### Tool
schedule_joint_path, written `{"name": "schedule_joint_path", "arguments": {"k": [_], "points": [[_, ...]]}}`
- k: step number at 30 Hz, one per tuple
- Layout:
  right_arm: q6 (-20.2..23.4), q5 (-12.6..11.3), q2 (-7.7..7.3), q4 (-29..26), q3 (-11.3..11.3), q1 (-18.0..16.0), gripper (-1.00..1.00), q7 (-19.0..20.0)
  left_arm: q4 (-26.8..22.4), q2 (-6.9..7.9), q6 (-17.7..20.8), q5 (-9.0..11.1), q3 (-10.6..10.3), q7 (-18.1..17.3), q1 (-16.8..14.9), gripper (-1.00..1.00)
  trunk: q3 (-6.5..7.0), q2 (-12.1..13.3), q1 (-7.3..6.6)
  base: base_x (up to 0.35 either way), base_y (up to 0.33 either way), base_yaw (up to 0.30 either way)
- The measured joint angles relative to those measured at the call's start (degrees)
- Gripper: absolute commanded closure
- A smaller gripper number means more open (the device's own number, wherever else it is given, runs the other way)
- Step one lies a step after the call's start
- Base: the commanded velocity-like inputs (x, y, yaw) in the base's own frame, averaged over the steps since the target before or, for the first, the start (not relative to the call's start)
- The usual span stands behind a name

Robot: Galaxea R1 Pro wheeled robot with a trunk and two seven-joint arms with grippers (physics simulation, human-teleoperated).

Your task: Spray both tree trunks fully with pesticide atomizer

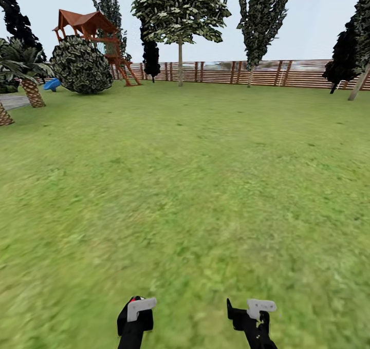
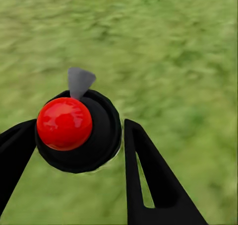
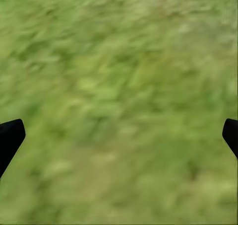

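Left gripper (image 2: 79, 135) clamped on the round black pesticide atomizer (image 2: 94, 135) with red cap and grey nozzle, low over the green lawn (image 1: 185, 185). Right gripper (image 3: 119, 130) spread wide, empty. Brown slatted wooden fence (image 1: 288, 72) and leafy thin-trunked tree (image 1: 180, 15) far ahead.

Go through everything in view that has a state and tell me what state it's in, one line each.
Left gripper: shut on the pesticide atomizer, held low over the lawn.
Pesticide atomizer: off the ground, between the left fingers, red cap toward the wrist camera, grey nozzle pointing away.
Right gripper: open, fingers wide apart, nothing between them.
Lawn: bare grass ahead, no white specks visible.
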Motion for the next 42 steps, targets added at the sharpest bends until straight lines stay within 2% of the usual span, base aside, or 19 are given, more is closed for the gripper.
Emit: {"name": "schedule_joint_path", "arguments": {"k": [20,42], "points": [[0.0,0.0,0.01,0.1,0.0,0.0,-1.00,0.0,-1.7,0.09,0.0,0.0,-0.1,0.0,0.1,1.00,0.00,0.0,0.00,0.335,0.000,0.000],[0.0,-0.1,0.01,0.1,0.1,0.0,-1.00,0.0,-1.3,-0.13,0.0,-0.1,-0.1,0.0,0.0,1.00,0.00,0.0,0.00,0.335,0.000,0.000]]}}
